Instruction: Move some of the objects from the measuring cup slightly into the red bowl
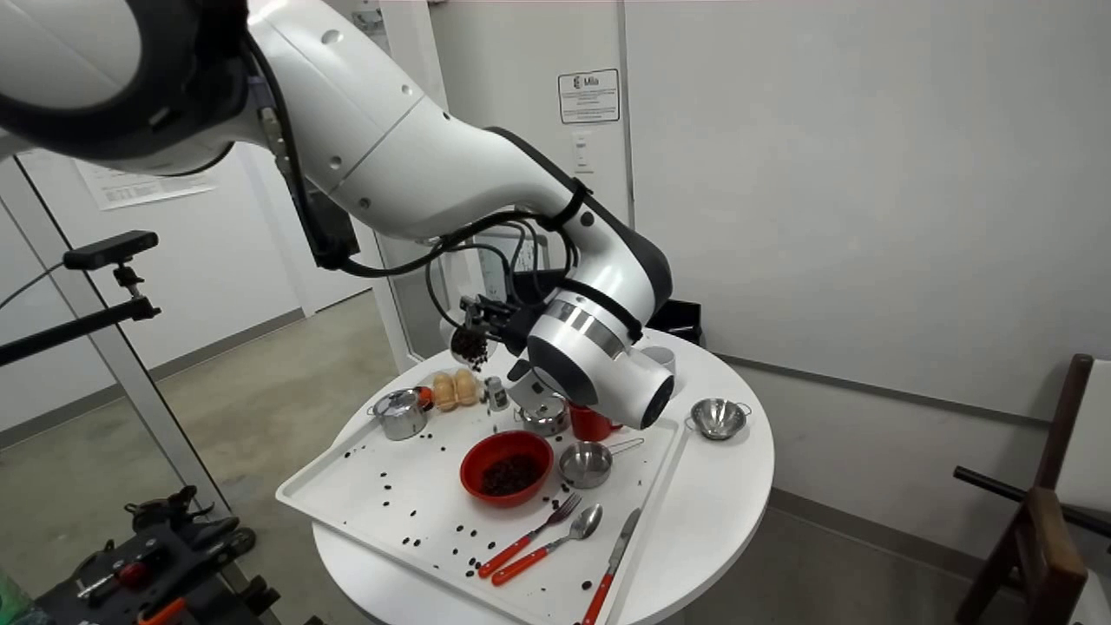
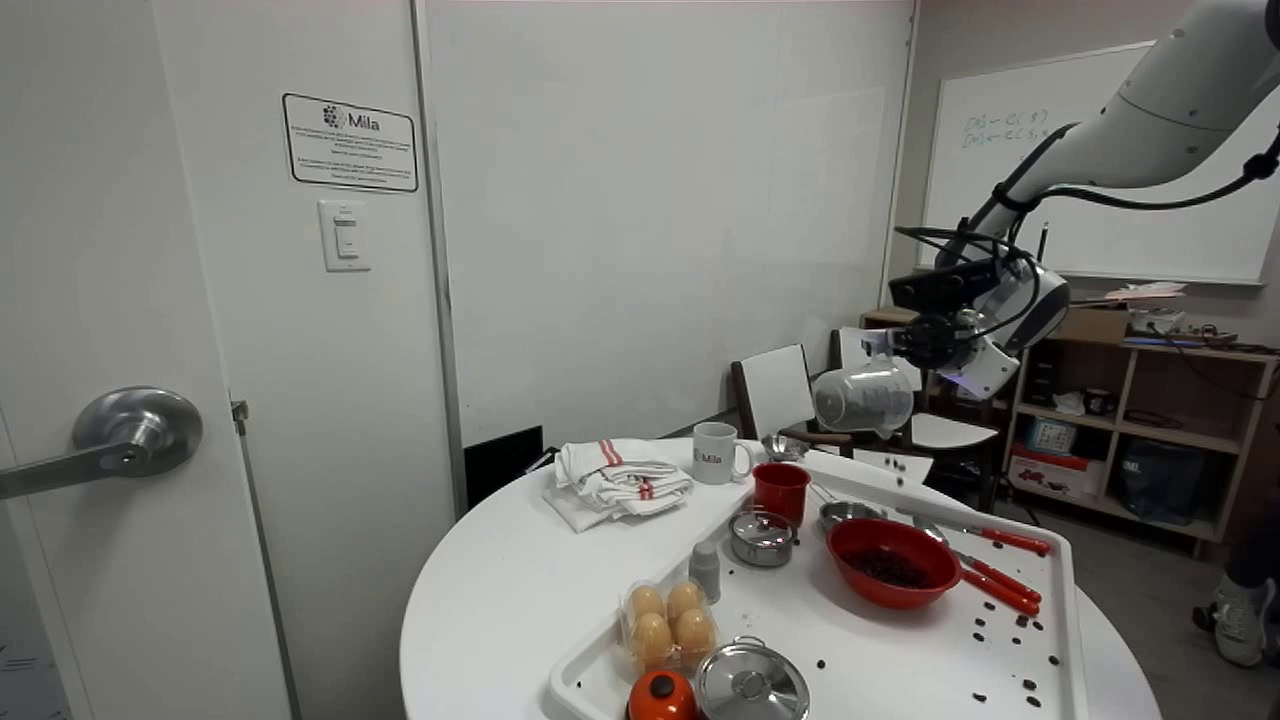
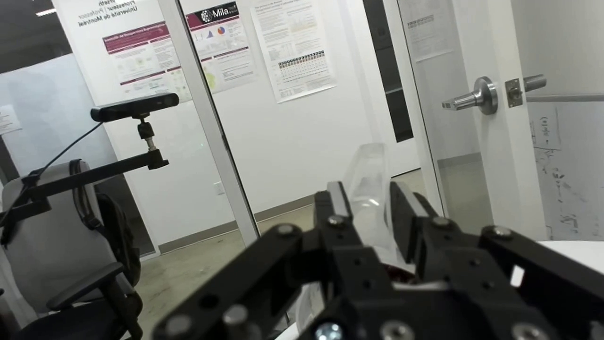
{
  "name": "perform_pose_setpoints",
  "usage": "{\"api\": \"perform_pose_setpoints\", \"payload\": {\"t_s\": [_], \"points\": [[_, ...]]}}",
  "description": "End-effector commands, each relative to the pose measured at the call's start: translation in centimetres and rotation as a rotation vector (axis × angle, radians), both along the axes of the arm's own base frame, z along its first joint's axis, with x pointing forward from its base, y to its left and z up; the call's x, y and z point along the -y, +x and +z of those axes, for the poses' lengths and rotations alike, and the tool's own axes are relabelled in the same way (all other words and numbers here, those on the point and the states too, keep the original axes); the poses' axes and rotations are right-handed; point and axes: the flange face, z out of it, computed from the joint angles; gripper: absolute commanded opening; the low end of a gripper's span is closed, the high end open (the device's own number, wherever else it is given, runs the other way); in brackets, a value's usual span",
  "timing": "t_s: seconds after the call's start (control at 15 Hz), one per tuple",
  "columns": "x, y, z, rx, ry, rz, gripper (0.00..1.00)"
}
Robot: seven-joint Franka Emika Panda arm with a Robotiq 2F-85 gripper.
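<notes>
The red bowl (image 1: pixel 476 473) stands on the white tray, with dark beans (image 1: pixel 510 476) inside; it shows in an exterior view (image 2: pixel 880 594). The clear measuring cup (image 2: pixel 862 398) is in the air above the tray, tipped almost onto its side. Dark beans (image 1: pixel 470 345) sit at its mouth. Several beans (image 2: pixel 897 467) are falling below it, above the bowl's height. My gripper (image 2: pixel 890 343) is shut on the cup's handle (image 3: pixel 369 208); its fingers (image 3: pixel 370 200) lie on both sides of it. The cup's body is mostly hidden in the wrist view.
Loose beans are scattered on the tray (image 1: pixel 373 512). A red cup (image 2: pixel 780 490), lidded metal pot (image 2: pixel 762 540), shaker (image 2: pixel 704 570), eggs (image 2: pixel 670 625) and small metal pan (image 1: pixel 586 465) stand around the bowl. A fork, spoon (image 1: pixel 586 522) and knife (image 1: pixel 621 547) lie in front.
</notes>
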Motion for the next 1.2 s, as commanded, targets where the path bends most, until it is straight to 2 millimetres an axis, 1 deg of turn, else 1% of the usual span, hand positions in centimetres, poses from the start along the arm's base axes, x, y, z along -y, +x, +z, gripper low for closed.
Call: {"api": "perform_pose_setpoints", "payload": {"t_s": [0.0, 0.47, 0.8, 1.0, 1.13], "points": [[-1.0, -0.1, 0.3, -0.056, -0.059, 0.02, 0.11], [-2.6, 1.2, -0.9, -0.189, -0.189, 0.015, 0.11], [-3.9, 2.7, -1.8, -0.284, -0.338, 0.002, 0.11], [-5.8, 4.1, -2.2, -0.309, -0.48, -0.001, 0.11], [-7.7, 5.2, -2.2, -0.294, -0.598, 0.009, 0.11]]}}
